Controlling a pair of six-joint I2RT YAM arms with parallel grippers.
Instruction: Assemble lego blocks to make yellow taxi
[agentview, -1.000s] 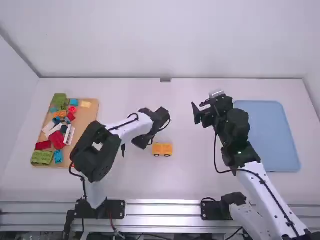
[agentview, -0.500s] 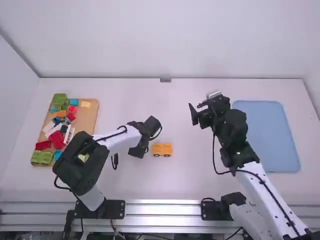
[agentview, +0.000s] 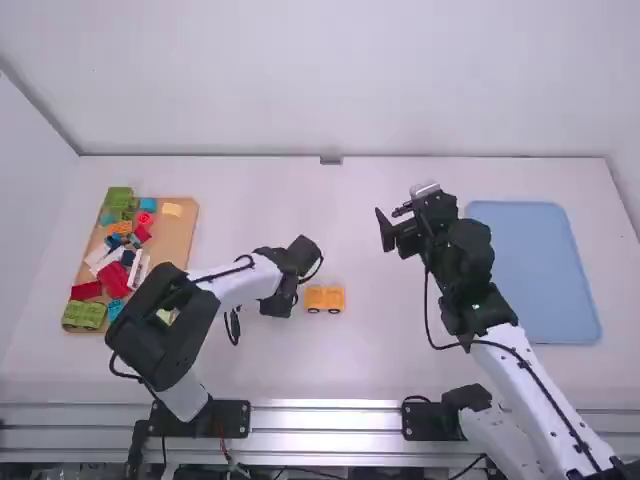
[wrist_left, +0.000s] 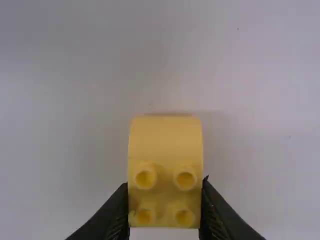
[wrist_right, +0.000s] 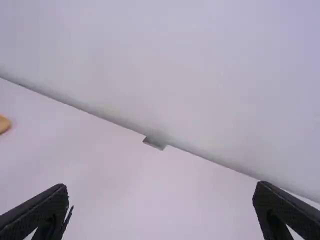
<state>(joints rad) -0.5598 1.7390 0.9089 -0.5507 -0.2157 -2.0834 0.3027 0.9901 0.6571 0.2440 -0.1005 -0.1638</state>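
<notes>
left gripper (wrist_left: 165, 184) has its fingers against both sides of a yellow studded block (wrist_left: 166, 150); looks like a pinch by the side walls, likely so the studs face the wrist camera and the top is left free for stacking or pressing; block has four studs at the finger end and a smooth rounded end beyond; can't tell whether it is lifted or sits on the table (agentview: 370, 370); yellow wheeled piece (agentview: 324, 298) stands upright on the table near the middle, just right of the left gripper, wheels toward the near side; probably the taxi base, kept there so both arms can get at it; right gripper (wrist_right: 161, 186) is spread wide with nothing between its fingers, off to the right and farther out, well apart from the wheeled piece; maybe kept ready to steady the base; wooden board (agentview: 178, 238) at left carries loose blocks, green, red, blue, white and orange, plus a pale yellow block (agentview: 172, 209) at its far right part; left arm (agentview: 236, 285) covers the near right part of the board, so picking there would be awkward; blue tray (agentview: 535, 270) at far right, beyond the right arm (agentview: 520, 375); likely step is joining the yellow parts, build looks partly done; next move calls for letting go of the block left of the base; the wheels could roll if pushed sideways, and a crooked press could tip it.
</notes>
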